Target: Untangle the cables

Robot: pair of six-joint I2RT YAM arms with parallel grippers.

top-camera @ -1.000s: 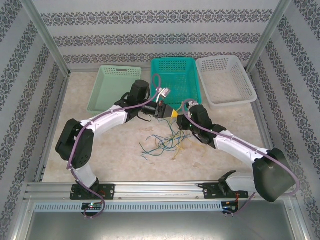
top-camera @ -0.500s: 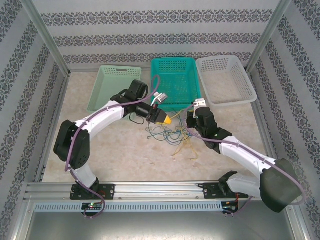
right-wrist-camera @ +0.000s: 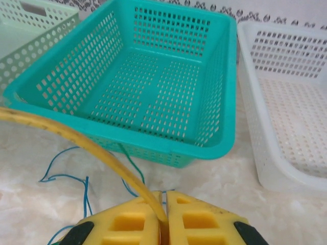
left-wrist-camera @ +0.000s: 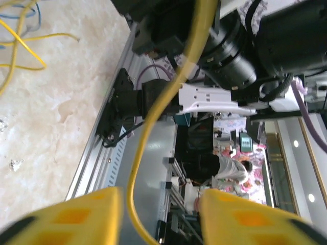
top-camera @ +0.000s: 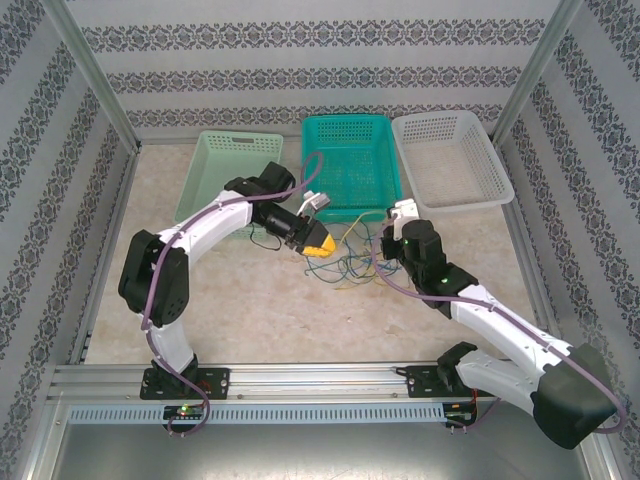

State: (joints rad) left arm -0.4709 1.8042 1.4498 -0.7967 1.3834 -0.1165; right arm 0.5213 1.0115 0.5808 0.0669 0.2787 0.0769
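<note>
Right gripper (right-wrist-camera: pixel 164 200) is clamped on the yellow cable (right-wrist-camera: pixel 76 139); left gripper (left-wrist-camera: pixel 159 214) has its jaws apart, with the cable loose between them. The tangle (top-camera: pixel 350 264) sits at 6 o'clock of the teal basket (top-camera: pixel 345 120). Looks mid pull-out, so next I'd drag yellow clear toward 3 o'clock.

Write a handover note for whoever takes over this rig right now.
Left gripper: open, with a yellow cable running loose between its fingers.
Right gripper: shut on a yellow cable; I cannot tell whether it is the same one.
Cables: yellow, blue and green strands bunched on the table between the arms, in front of the teal basket.
Done: nothing separated out; the teal basket holds no cable.
Left: draw the strands apart one by one.
</note>
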